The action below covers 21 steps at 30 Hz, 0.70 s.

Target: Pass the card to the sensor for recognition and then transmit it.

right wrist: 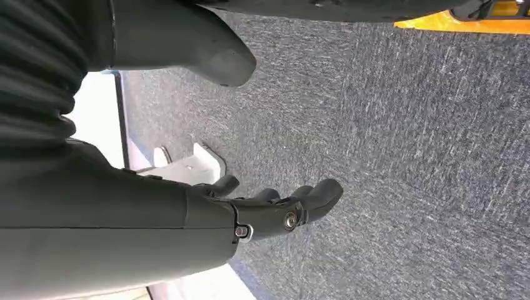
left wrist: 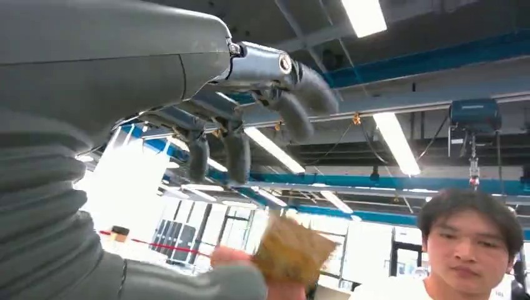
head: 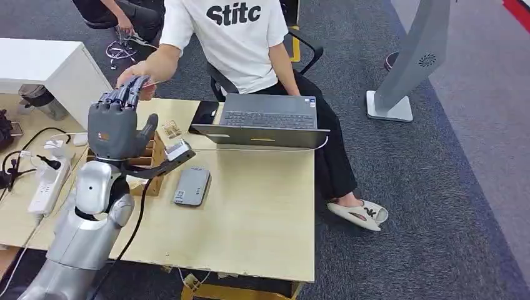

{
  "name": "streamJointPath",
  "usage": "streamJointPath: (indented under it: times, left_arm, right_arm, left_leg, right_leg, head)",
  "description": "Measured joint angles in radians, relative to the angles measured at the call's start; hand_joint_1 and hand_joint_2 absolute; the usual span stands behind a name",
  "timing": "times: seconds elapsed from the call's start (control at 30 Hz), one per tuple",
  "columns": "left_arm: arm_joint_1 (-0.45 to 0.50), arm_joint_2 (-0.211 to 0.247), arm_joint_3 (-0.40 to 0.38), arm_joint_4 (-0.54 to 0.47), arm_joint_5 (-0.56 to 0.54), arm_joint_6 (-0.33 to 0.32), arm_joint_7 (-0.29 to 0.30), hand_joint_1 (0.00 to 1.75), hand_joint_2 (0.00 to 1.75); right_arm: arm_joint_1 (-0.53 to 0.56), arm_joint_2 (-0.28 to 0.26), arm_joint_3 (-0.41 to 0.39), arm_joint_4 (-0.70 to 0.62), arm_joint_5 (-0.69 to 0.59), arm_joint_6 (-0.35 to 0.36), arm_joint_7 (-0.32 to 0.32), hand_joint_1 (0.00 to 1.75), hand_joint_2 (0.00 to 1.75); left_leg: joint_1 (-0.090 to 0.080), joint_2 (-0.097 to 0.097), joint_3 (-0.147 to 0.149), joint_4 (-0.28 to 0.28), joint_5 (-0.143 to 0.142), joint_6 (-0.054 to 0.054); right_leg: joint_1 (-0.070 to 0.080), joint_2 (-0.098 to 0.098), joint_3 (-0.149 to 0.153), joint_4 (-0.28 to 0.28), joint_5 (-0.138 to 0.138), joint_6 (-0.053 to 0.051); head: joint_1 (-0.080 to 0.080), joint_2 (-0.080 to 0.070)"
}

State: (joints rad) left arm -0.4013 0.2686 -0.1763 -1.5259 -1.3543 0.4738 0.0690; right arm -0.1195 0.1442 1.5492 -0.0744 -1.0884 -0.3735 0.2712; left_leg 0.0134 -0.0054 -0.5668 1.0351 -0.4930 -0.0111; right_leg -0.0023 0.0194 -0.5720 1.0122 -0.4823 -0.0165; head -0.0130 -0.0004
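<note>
My left hand (head: 115, 122) is raised over the table's back left part, fingers stretched up and thumb apart, and it holds nothing. A person's hand (head: 136, 74) meets my fingertips (head: 128, 92). In the left wrist view a tan card (left wrist: 292, 250), blurred, sits in that person's fingers (left wrist: 232, 256), below my spread fingers (left wrist: 300, 100) and beside my thumb (left wrist: 187, 282), which does not grip it. The grey card sensor (head: 192, 185) lies flat on the wooden table (head: 262, 219). My right hand (right wrist: 275, 209) hangs over the grey carpet, fingers loosely bent, empty.
A wooden card box (head: 152, 164) stands under my left wrist. An open laptop (head: 269, 119) and a dark phone (head: 204, 114) sit at the table's far edge in front of the seated person (head: 231, 37). A power strip (head: 47, 184) and cables lie at left. A grey stand (head: 409, 69) rises at right.
</note>
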Motion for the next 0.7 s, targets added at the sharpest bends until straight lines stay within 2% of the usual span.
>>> streamJointPath:
  times: [0.27,0.33,0.57,0.7]
  left_arm:
    - [0.078,0.01,-0.005,-0.052,0.0,0.029,0.001,0.0,1.75]
    - [0.105,0.019,-0.005,-0.074,0.025,0.011,0.001,0.0,1.75]
    - [0.229,0.098,0.014,-0.19,0.228,-0.263,-0.018,0.0,1.75]
    - [0.32,0.181,0.056,-0.273,0.306,-0.387,-0.026,0.0,1.75]
  right_arm:
    - [0.001,0.0,0.0,0.0,-0.013,0.0,-0.006,0.0,1.75]
    - [0.001,0.0,0.0,0.0,-0.022,-0.001,-0.011,0.0,1.75]
    - [0.004,0.0,-0.002,0.0,-0.069,-0.001,-0.024,0.0,1.75]
    - [0.005,0.0,-0.006,0.001,-0.093,-0.001,-0.028,0.0,1.75]
  left_leg:
    - [0.0,0.0,0.0,0.0,0.0,0.0]
    - [0.0,0.0,0.0,-0.001,0.0,0.0]
    - [0.0,0.0,-0.001,-0.001,0.0,0.0]
    - [0.0,0.003,-0.001,-0.001,-0.001,-0.002]
  right_leg:
    - [0.0,0.0,0.0,0.0,0.0,0.0]
    - [0.0,0.0,0.0,0.0,0.0,0.0]
    - [0.0,0.0,-0.001,0.0,0.0,0.0]
    - [0.0,0.004,-0.002,0.001,0.0,0.0]
  head:
    - [0.0,0.0]
    - [0.0,0.0]
    - [0.0,0.0]
    - [0.0,0.0]
